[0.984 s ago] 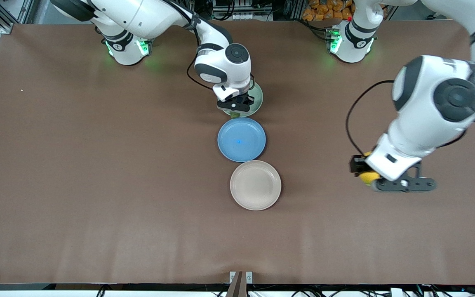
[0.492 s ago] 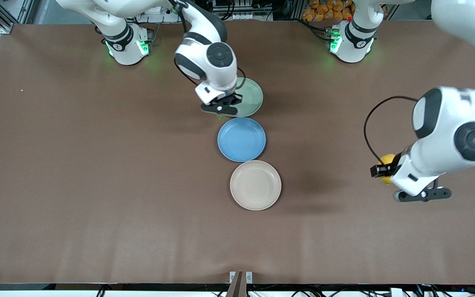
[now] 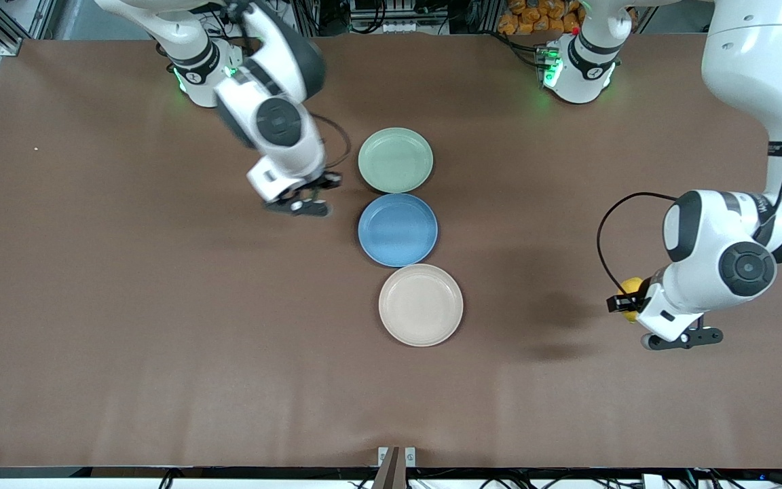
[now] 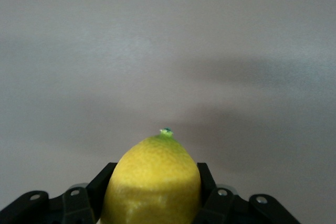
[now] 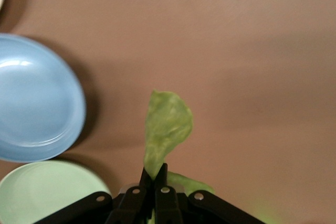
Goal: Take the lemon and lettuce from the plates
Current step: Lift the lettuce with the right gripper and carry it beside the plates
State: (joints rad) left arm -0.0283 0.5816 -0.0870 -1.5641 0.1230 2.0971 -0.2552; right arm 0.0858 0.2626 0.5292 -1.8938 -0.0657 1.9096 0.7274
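My left gripper [image 3: 627, 303] is shut on the yellow lemon [image 3: 630, 288] and holds it low over bare table toward the left arm's end. In the left wrist view the lemon [image 4: 154, 174] fills the gap between the black fingers [image 4: 103, 178]. My right gripper [image 3: 301, 202] is shut on the green lettuce leaf [image 5: 167, 123], which hangs over bare table beside the plates. The mint green plate [image 3: 395, 160] and the beige plate [image 3: 421, 305] both lie empty. The mint plate [image 5: 47, 192] also shows in the right wrist view.
A blue plate [image 3: 398, 229] lies empty between the mint and beige plates, touching both; it also shows in the right wrist view [image 5: 37, 98]. The brown table [image 3: 126, 305] stretches wide toward both ends.
My right gripper has lifted the lettuce off the mint plate and carried it toward the right arm's end. My left gripper has carried the lemon farther toward the left arm's end and lower.
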